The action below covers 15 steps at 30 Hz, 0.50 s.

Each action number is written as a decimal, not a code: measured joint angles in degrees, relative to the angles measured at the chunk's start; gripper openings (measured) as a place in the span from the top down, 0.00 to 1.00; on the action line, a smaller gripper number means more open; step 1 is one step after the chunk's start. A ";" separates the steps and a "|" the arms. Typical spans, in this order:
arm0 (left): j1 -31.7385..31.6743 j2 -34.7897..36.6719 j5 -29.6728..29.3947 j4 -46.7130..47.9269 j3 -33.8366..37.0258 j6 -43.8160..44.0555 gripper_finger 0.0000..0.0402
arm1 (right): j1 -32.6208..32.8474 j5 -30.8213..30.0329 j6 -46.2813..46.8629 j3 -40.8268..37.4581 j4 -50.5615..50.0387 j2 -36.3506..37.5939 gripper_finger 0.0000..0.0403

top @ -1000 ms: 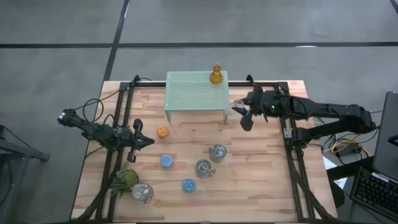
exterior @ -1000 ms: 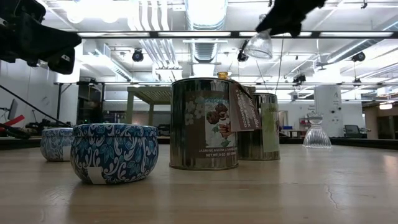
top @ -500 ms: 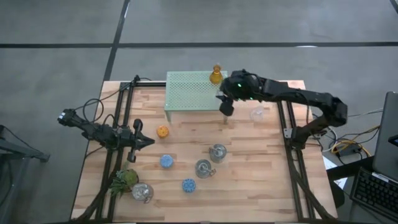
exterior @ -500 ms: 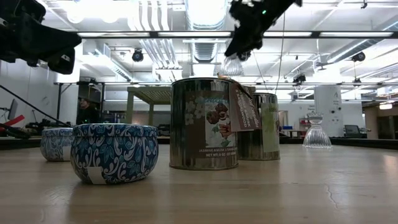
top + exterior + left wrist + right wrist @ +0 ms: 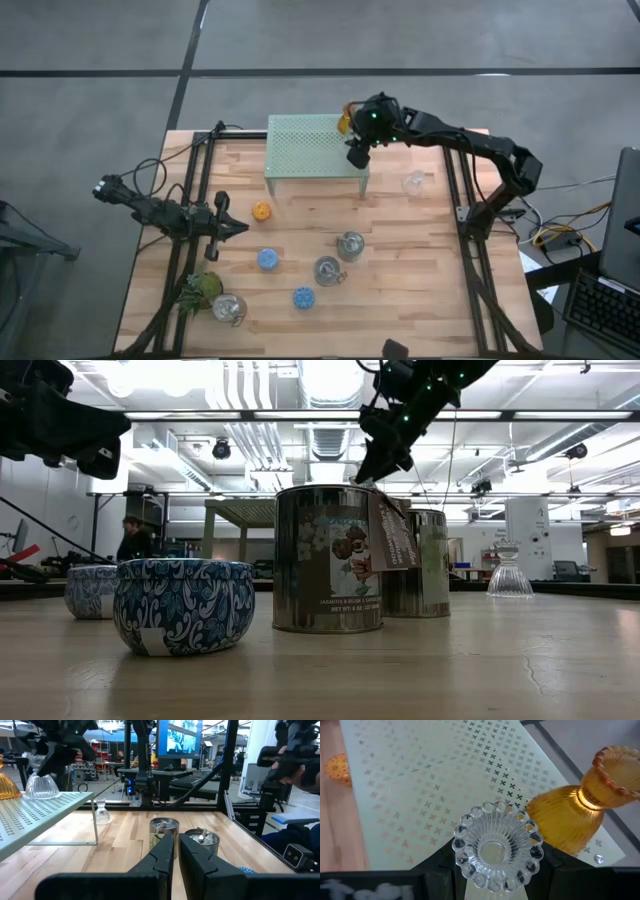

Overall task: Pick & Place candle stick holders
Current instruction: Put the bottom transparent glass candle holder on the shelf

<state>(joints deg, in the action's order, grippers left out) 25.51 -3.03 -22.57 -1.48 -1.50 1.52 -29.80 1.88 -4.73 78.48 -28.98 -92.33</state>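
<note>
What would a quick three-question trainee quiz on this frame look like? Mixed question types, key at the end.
1. True or false: the right gripper holds a clear ribbed glass candle holder over the pale-green perforated metal stand.
2. Which sits on the stand already? A) orange round holder B) amber fluted glass holder C) blue patterned tin
3. Fill in: the left gripper, waiting at the table's left, has its fingers ____.

Key: 1 true; 2 B; 3 shut.
</note>
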 joint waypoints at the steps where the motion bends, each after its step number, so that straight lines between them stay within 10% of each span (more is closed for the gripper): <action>1: 0.00 0.00 0.00 0.02 0.02 0.02 0.93 | -0.14 0.15 0.02 0.00 0.56 -0.21 0.67; 15: 0.00 0.00 0.00 0.00 0.00 0.00 0.93 | -0.75 0.34 0.33 0.00 2.85 -1.43 0.67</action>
<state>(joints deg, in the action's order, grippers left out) 25.52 -3.03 -22.57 -1.48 -1.50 1.52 -30.55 2.22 -4.40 78.48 -26.13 -93.75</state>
